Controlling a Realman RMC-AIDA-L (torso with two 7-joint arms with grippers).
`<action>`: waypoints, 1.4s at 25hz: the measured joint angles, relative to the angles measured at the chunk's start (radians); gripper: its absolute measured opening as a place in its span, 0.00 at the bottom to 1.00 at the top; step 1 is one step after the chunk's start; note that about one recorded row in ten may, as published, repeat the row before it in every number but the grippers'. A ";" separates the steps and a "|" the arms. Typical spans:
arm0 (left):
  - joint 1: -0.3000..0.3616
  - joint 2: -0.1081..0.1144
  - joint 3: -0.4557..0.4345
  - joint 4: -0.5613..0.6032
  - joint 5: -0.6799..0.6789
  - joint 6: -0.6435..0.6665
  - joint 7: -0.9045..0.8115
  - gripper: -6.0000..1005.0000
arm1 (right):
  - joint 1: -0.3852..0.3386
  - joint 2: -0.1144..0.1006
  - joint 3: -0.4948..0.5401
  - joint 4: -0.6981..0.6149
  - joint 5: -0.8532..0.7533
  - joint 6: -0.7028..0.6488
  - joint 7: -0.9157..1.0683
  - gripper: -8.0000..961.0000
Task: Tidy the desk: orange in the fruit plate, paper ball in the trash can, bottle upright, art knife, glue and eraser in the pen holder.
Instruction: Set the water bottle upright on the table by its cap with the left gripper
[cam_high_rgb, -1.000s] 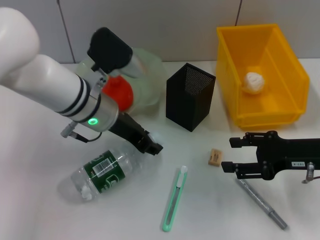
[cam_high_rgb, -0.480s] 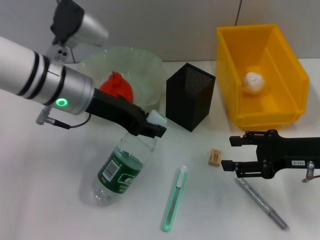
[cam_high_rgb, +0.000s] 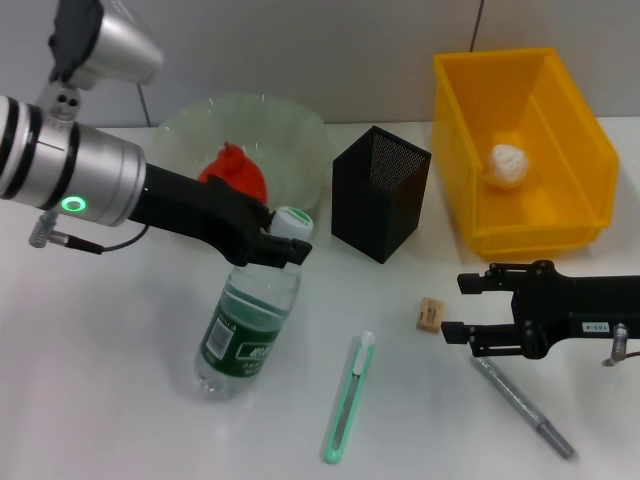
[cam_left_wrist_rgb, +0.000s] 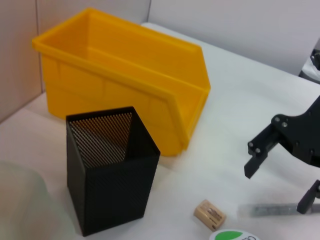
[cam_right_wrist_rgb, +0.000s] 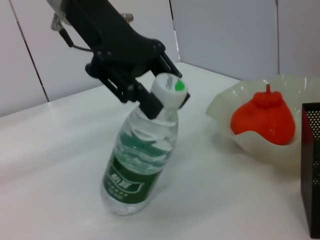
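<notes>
My left gripper (cam_high_rgb: 280, 245) is shut on the neck of the clear, green-labelled bottle (cam_high_rgb: 245, 320), just under its white cap. The bottle leans a little, base on the table; the right wrist view shows the bottle (cam_right_wrist_rgb: 140, 165) and the left gripper (cam_right_wrist_rgb: 150, 95). The orange (cam_high_rgb: 233, 172) lies in the pale fruit plate (cam_high_rgb: 290, 130). The paper ball (cam_high_rgb: 507, 164) sits in the yellow trash can (cam_high_rgb: 590, 180). My right gripper (cam_high_rgb: 458, 308) is open beside the tan eraser (cam_high_rgb: 431, 313), above the grey glue stick (cam_high_rgb: 522, 405). The green art knife (cam_high_rgb: 349, 396) lies at the front centre.
The black mesh pen holder (cam_high_rgb: 380, 192) stands between the plate and the trash can, a short way behind the eraser. In the left wrist view the pen holder (cam_left_wrist_rgb: 110, 195), trash can (cam_left_wrist_rgb: 130, 85) and eraser (cam_left_wrist_rgb: 210, 215) appear.
The left gripper has swung the bottle from lying on its side to nearly upright and moved up. The right arm has not moved.
</notes>
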 joint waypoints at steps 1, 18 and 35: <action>0.010 0.000 -0.001 0.015 -0.006 0.002 0.001 0.44 | 0.000 0.000 -0.002 0.003 0.000 0.000 0.000 0.78; 0.117 0.000 -0.077 0.118 -0.093 0.015 0.017 0.45 | -0.002 0.002 -0.006 0.005 -0.002 0.001 -0.006 0.78; 0.224 0.000 -0.232 0.087 -0.224 0.006 0.179 0.47 | 0.008 0.002 -0.009 0.005 -0.001 0.002 -0.008 0.78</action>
